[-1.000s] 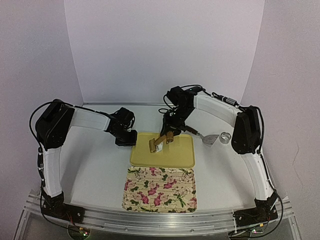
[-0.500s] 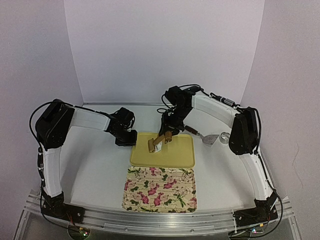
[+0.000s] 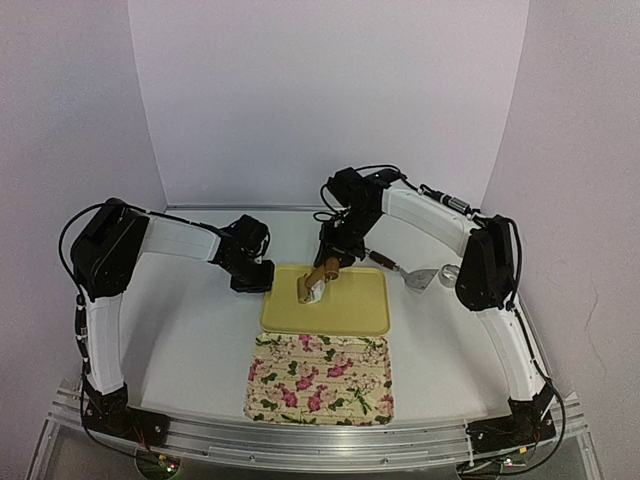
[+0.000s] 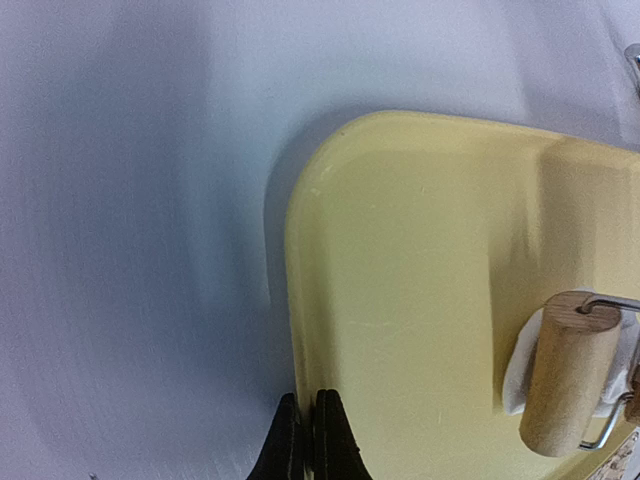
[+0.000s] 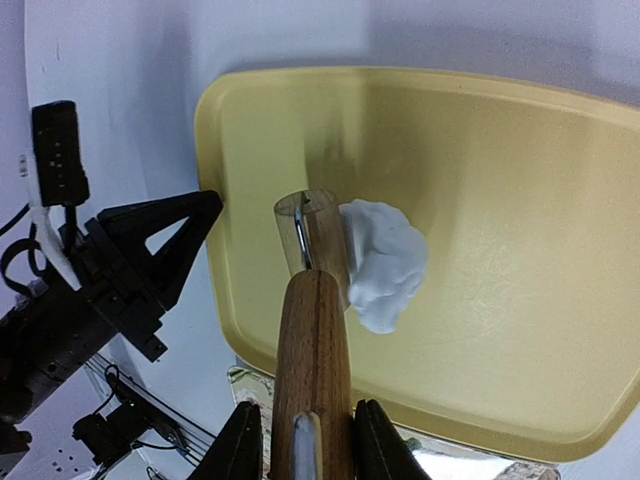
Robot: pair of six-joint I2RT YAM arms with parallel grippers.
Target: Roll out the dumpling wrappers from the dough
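1. White table [image 3: 190, 330], yellow tray [image 3: 350, 312]: your dough [image 5: 385, 260] sits there, a lumpy blob.
2. Right gripper [image 5: 305, 440] clamps the roller [image 5: 312, 235] against it; left gripper [image 4: 308, 430] is pinched shut at the tray's edge.
3. No round wrappers yet, so most rolling's left.

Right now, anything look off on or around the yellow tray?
Nothing looks spilled or damaged. The one oddity is the dough: a lumpy, uneven wad, not yet flat, lying left of centre on the yellow tray in the top view. The roller, held in the right end effector, sits at the dough's edge.
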